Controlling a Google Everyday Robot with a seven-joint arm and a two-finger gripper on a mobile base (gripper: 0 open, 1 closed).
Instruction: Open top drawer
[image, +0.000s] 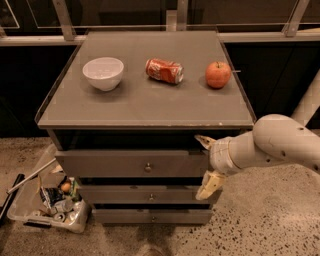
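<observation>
- At the right end of the top drawer's front hangs the claw (206, 162), its two fingers spread wide apart, one above the other, and gripping nothing.
- Behind it, the pale arm (280, 142) reaches in from 3 o'clock.
- From the claw toward 9 o'clock runs the top drawer (110, 163), the widest grey front, just under the worktop (150, 107).
- Its small round knob (148, 167) sits at the middle of the front, well apart from the claw and untouched.
- The front stands slightly proud of the two slimmer drawers (150, 206) below it at 6 o'clock, but I judge it not yet pulled: no open box shows behind it.
- By that reading the task is at the approach; drawing the drawer out is left to do.
- On the worktop, toward 12 o'clock, sit a white bowl (103, 73), a red can (164, 70) on its side and an apple (218, 75).
- On the floor at 8 o'clock lies a clear bin (30, 212) of scrap.
</observation>
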